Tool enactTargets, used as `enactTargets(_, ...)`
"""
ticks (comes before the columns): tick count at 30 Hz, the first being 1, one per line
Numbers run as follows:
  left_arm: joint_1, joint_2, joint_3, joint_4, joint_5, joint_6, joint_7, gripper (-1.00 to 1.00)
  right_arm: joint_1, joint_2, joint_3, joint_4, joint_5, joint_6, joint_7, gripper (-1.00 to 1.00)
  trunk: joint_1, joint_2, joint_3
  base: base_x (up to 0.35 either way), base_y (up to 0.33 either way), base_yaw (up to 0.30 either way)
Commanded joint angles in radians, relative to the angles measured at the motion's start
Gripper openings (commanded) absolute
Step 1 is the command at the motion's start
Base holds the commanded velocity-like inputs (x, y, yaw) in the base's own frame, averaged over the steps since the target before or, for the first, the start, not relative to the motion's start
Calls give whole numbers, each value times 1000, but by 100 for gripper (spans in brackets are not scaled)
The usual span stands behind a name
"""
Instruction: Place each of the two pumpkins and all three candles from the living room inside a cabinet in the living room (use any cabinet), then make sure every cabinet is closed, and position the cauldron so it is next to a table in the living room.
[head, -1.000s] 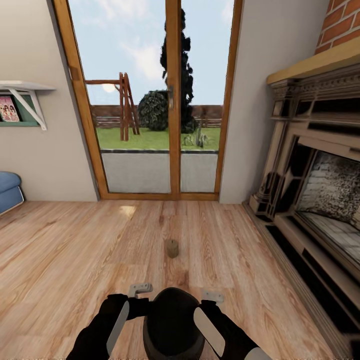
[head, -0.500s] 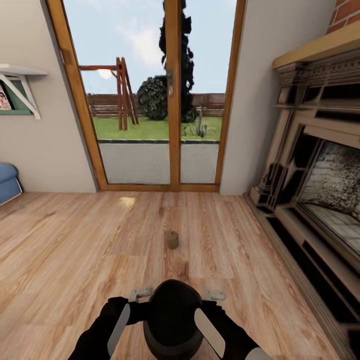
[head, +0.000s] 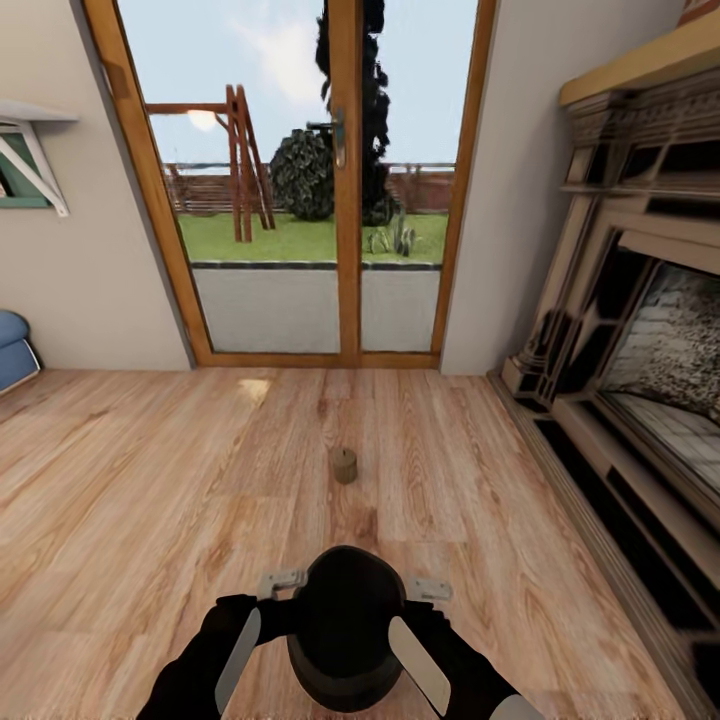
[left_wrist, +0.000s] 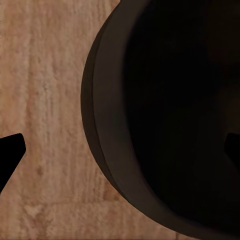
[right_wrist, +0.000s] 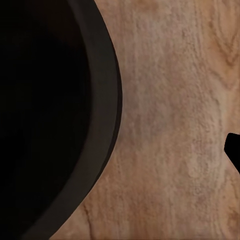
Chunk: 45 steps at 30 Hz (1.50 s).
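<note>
A: Looking fwd over the wood floor (head: 150, 480), biggest thing is the glazed door (head: 300, 180) w/ orange-brown frame, garden behind it. Fireplace (head: 640, 330) runs along the right wall.

B: And on the left?

A: White shelf bracket (head: 35, 150) on the wall, plus a bit of blue seat (head: 15, 350) low by the edge.

B: Cauldron?

A: Black cauldron (head: 345, 625) sits close in front of the trunk, between both arms, rim up. Wrist views show its dark rim over floorboards (left_wrist: 145, 125) (right_wrist: 50, 115).

B: Grippers?

A: Left gripper (head: 281, 579) is by the cauldron's left side, right gripper (head: 428, 589) by its right side. Grey fingers poke out past the rim. Left wrist view has one dark fingertip each side of the rim, so that pincer looks spread wide across it. Right pincer: one tip shows clear of the pot, can't tell whether it clamps or not.

B: Candle?

A: One candle (head: 344, 465), small stubby beige cyl., upright on the floor ahead of the cauldron, well apart from it, roughly in line w/ the door's centre post.
</note>
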Motion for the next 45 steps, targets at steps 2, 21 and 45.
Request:
enactTargets(2,0,0,0,0,-7,-5,3,100,-1,0,4,-1,-6,3,-8,100,1,-1,-9,0,0,0)
enactTargets(21,0,2,-1,1,-72,-58,4,100,-1,0,4,-1,-7,-14,-8,100,3,-2,-28,0,0,0)
enactTargets(45,1,2,-11,51,-81,-134,4,100,-1,3,5,0,-9,-60,-8,100,6,-4,-59,0,0,0)
